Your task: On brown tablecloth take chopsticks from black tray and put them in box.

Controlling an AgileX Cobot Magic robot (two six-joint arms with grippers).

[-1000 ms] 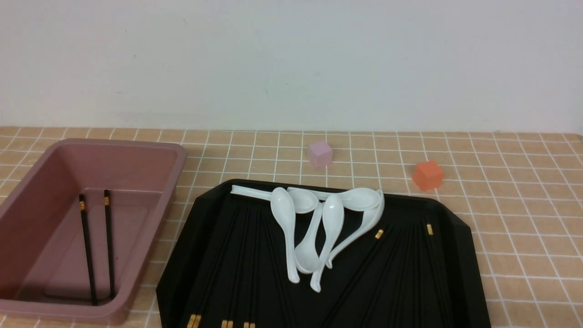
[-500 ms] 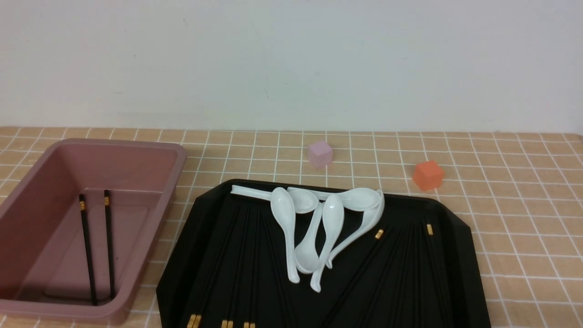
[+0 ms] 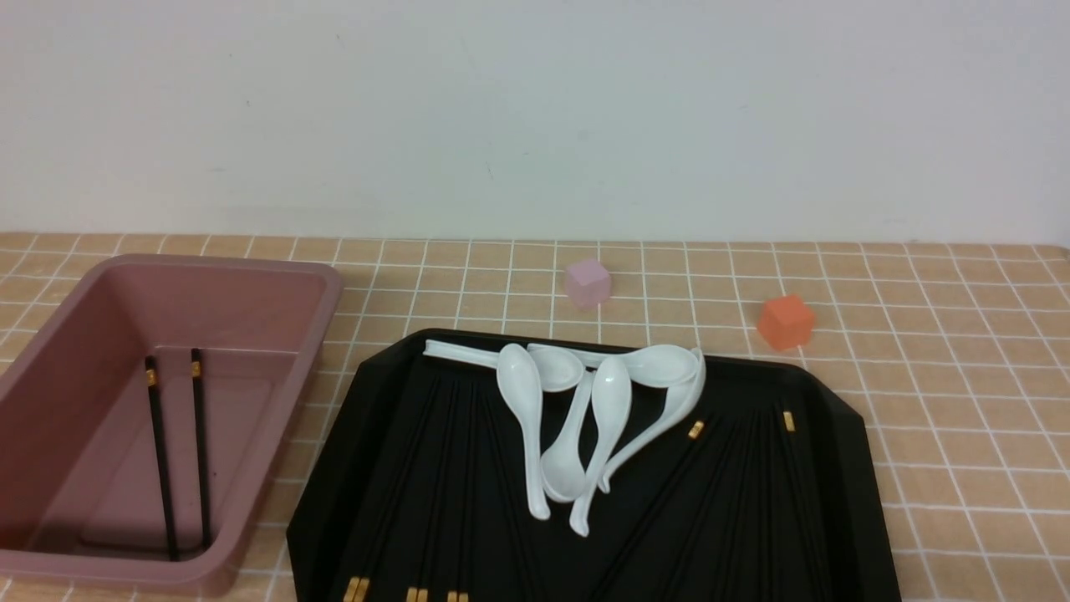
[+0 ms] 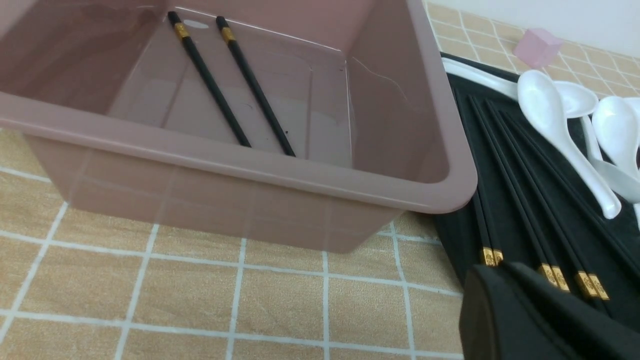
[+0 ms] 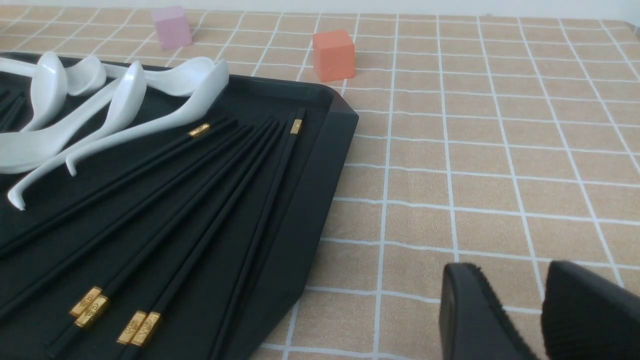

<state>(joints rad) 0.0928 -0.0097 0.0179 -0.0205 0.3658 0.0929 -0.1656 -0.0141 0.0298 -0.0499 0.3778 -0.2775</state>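
Left gripper (image 4: 505,272): bottom right of the left wrist view, jaws pressed together, nothing between them; it hangs just over the near left edge of the black tray (image 4: 452,235).
Right gripper (image 5: 510,285): bottom right of the right wrist view, a narrow gap showing between its two dark fingers (image 5: 467,305), nothing held; it sits over bare brown tablecloth (image 5: 500,150), off to the right of the tray.
Nearest target: the left fan of chopsticks in the tray (image 4: 515,200), gold bands right at the left gripper's tip.
Long axis: those sticks run from the gripper's corner up toward the top middle of that frame, ending by the white spoons (image 4: 550,110).
Right-hand fan: more chopsticks (image 5: 200,200) lie lower left in the right wrist view, well apart from the right gripper.
Nearer arm: the left, I judge; it also has the box (image 3: 276,276) beside it, touching or nearly touching the tray's left rim.
Box contents: two chopsticks in the box (image 3: 180,451) lie side by side along its length, lower left of the front view.
Bystanders: pink cube (image 3: 587,283) and orange cube (image 3: 786,320) beyond the tray.
Change since a second ago: nothing has shifted in the front view; same spoons, same sticks, no arm in that frame.
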